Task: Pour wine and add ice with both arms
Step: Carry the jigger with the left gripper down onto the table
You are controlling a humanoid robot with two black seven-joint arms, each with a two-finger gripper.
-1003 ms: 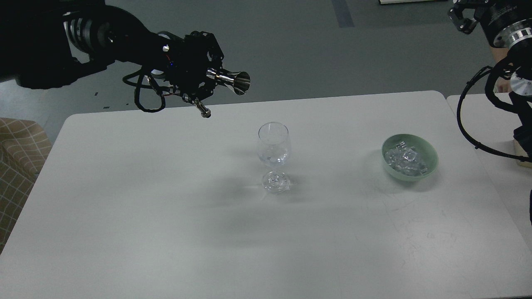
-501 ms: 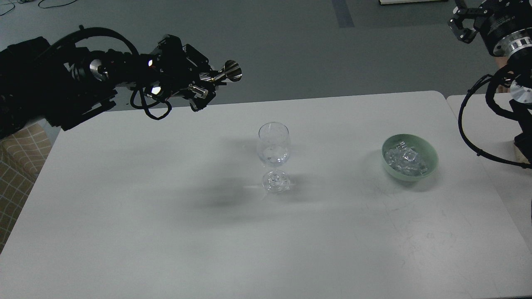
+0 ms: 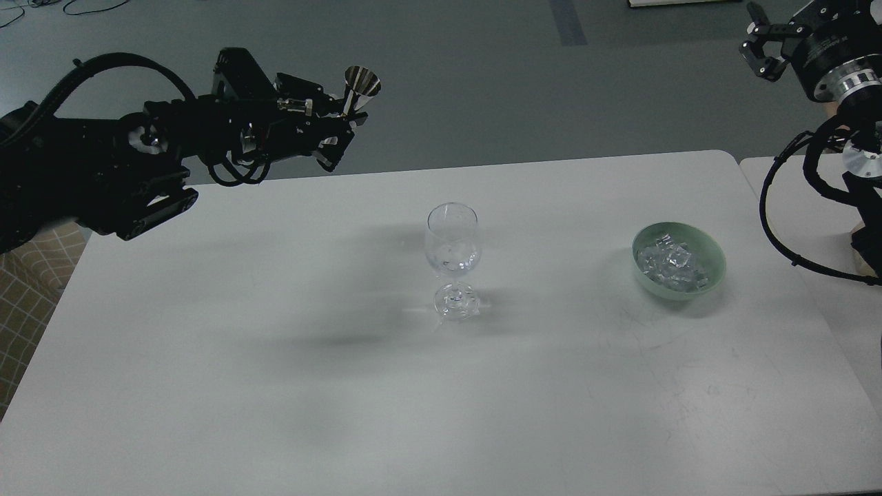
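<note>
On a white table (image 3: pixel 207 386), a wine glass (image 3: pixel 452 241) stands; ice (image 3: pixel 672 267) in the bowl (image 3: pixel 713 270) right of it. Left gripper (image 3: pixel 337 124) clamps an upright jigger (image 3: pixel 360 88); right gripper (image 3: pixel 758 48), state unclear; adding ice likely next

Heaped clear ice (image 3: pixel 672 266) right of upright, stemmed wine glass (image 3: pixel 452 256); black arms (image 3: pixel 103 165) raised either side.

Pale green bowl (image 3: pixel 679 260) holds clear ice (image 3: pixel 670 265). White table (image 3: pixel 275 386); black arms (image 3: pixel 89 172). Tan checked cloth (image 3: pixel 27 275) at the left edge.
</note>
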